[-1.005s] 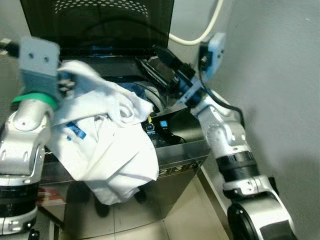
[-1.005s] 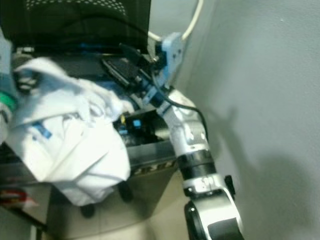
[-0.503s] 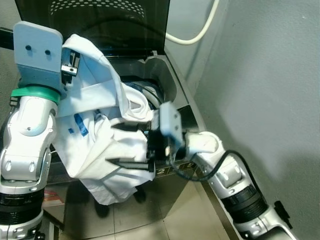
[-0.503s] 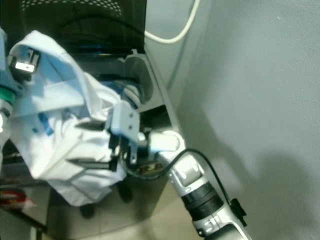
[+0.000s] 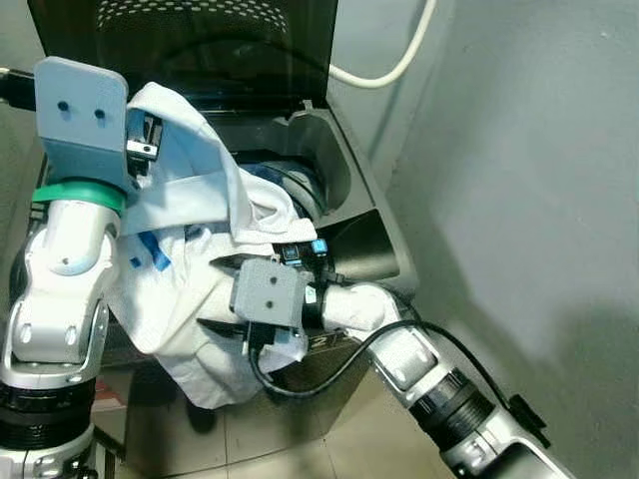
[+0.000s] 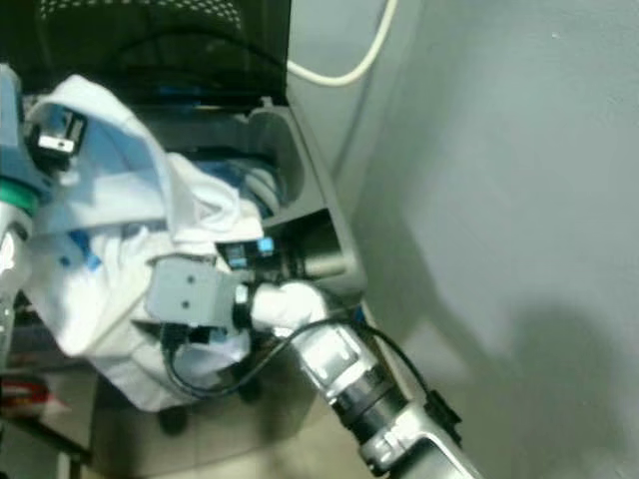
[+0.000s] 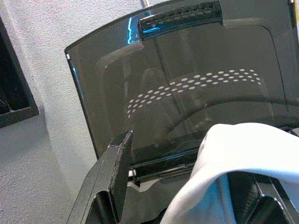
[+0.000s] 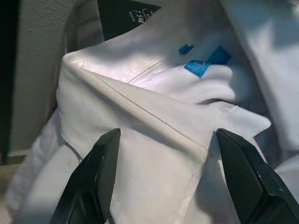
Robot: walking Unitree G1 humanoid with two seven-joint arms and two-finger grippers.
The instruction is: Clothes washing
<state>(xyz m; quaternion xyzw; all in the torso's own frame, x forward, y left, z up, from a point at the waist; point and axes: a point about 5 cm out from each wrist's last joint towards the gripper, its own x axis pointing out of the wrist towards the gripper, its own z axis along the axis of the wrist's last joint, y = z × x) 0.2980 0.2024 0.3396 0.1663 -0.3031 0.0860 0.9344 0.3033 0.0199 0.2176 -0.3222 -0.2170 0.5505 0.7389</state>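
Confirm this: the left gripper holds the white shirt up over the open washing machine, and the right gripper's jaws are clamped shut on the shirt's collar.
One detail is wrong: the right gripper has its jaws wide open around the white shirt, not clamped shut, as the right wrist view shows. The rest stands: the left gripper holds the shirt up over the open washing machine.

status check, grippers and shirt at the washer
Left gripper open, white shirt draped over one finger, holding it above the open washer. Right gripper open, fingers straddling a shirt fold. Most of the shirt hangs outside the drum.
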